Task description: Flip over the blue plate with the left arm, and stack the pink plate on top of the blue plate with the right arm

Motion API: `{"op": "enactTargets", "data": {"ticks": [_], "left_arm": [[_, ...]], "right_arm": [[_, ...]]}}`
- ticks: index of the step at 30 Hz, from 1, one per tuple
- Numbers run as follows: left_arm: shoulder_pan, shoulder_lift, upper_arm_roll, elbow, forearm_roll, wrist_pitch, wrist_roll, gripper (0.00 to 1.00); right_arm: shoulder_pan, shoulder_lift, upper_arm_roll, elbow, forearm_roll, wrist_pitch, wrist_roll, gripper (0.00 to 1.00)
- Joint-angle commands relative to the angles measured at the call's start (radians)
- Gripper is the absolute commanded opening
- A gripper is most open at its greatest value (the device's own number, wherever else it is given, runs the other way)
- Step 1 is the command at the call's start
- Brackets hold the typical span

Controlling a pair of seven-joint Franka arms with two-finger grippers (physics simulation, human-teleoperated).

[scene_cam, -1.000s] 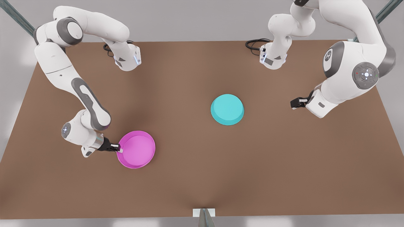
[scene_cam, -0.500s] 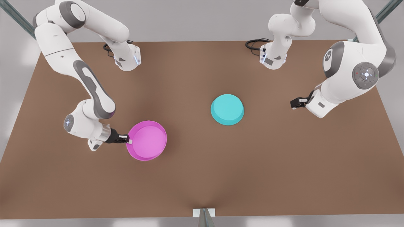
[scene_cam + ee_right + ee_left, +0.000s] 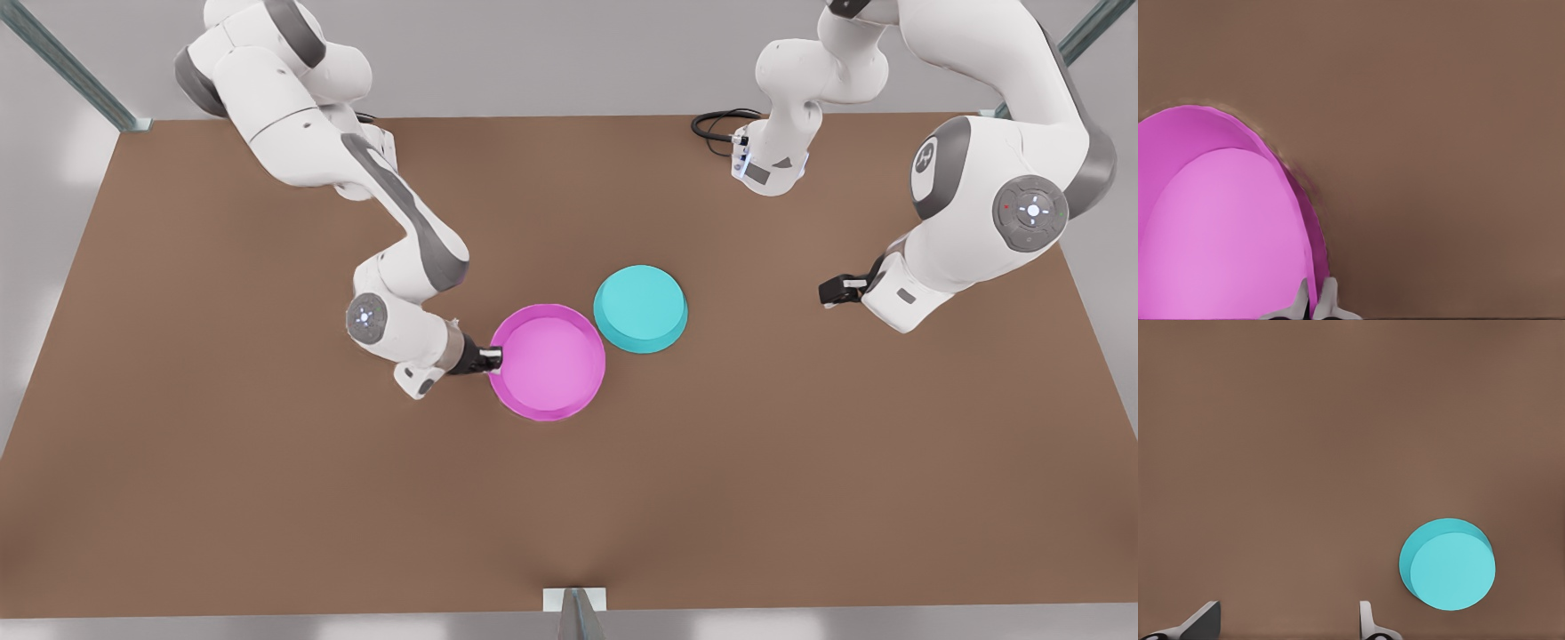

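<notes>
The blue plate (image 3: 640,308) lies upside down on the brown table (image 3: 800,462), its flat underside up; it also appears as the blue plate (image 3: 1447,563) in the left wrist view. The pink plate (image 3: 547,362) is right side up, just to the front view's left of the blue one, rims nearly meeting. My right gripper (image 3: 493,358) is shut on the pink plate's rim, on the side away from the blue plate; the pinch on the pink plate (image 3: 1218,227) shows at the right gripper (image 3: 1315,300). My left gripper (image 3: 831,291) waits open off to the front view's right, seen as the left gripper (image 3: 1288,627).
Both arm bases stand at the table's back edge, with a black cable (image 3: 716,124) coiled beside one. A small white bracket (image 3: 575,600) sits at the middle of the front edge. Bare brown tabletop spreads across the front half.
My right gripper has carried the pink plate across the table toward the front view's right and back, up beside the blue plate. The left arm and the blue plate have stayed still.
</notes>
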Motion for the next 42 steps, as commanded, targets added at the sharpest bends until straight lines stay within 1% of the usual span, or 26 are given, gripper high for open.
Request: {"op": "enactTargets", "data": {"ticks": [1,2,4,5,6,8,9,10,16,22,28,39,40,41,42], "left_arm": [[-0.001,0.0,0.0,0.0,0.0,0.0,0.0,1.0],[0.0,0.0,0.0,0.0,0.0,0.0,0.0,1.0],[0.0,0.0,0.0,0.003,0.0,0.0,0.0,1.0],[0.0,0.001,0.0,0.003,0.0,0.0,0.0,1.0],[0.0,0.001,0.0,0.005,0.0,0.0,0.0,1.0],[0.0,0.0,0.0,0.005,0.0,0.0,0.002,1.0],[0.0,0.0,0.0,0.005,0.0,0.0,0.002,1.0],[0.0,0.001,0.0,0.005,0.0,0.0,0.002,1.0],[0.0,0.001,0.0,0.005,0.0,0.0,0.002,1.0],[0.0,0.001,0.0,0.005,0.0,0.0,0.002,1.0],[0.0,0.001,0.0,0.005,0.0,0.0,0.0,1.0],[-0.001,0.001,0.0,0.005,0.002,0.0,0.0,1.0],[0.0,0.001,0.0,0.005,0.0,0.0,0.0,1.0],[0.0,0.001,0.0,0.005,0.0,0.0,0.0,1.0],[0.0,0.001,0.0,0.005,0.0,0.0,0.002,1.0]], "right_arm": [[0.027,0.0,-0.018,0.004,0.006,0.001,0.012,0.21],[0.099,0.001,-0.06,0.025,0.032,0.003,0.035,0.21],[0.195,0.02,-0.106,0.071,0.042,0.009,0.101,0.21],[0.28,0.044,-0.169,0.102,0.043,0.011,0.136,0.21],[0.344,0.073,-0.211,0.149,0.054,0.012,0.18,0.21],[0.43,0.135,-0.258,0.254,0.055,0.017,0.262,0.21],[0.464,0.159,-0.281,0.284,0.055,0.017,0.279,0.21],[0.518,0.167,-0.326,0.288,0.055,0.018,0.288,0.21],[0.645,0.222,-0.393,0.317,0.06,0.049,0.346,0.21],[0.677,0.224,-0.396,0.297,0.059,0.06,0.358,0.21],[0.677,0.132,-0.384,0.157,0.06,0.095,0.349,0.21],[0.737,0.164,-0.375,0.114,0.06,0.136,0.34,0.21],[0.737,0.167,-0.375,0.114,0.06,0.136,0.338,0.71],[0.739,0.167,-0.375,0.114,0.059,0.136,0.335,1.0],[0.737,0.164,-0.375,0.114,0.059,0.135,0.335,1.0]]}}
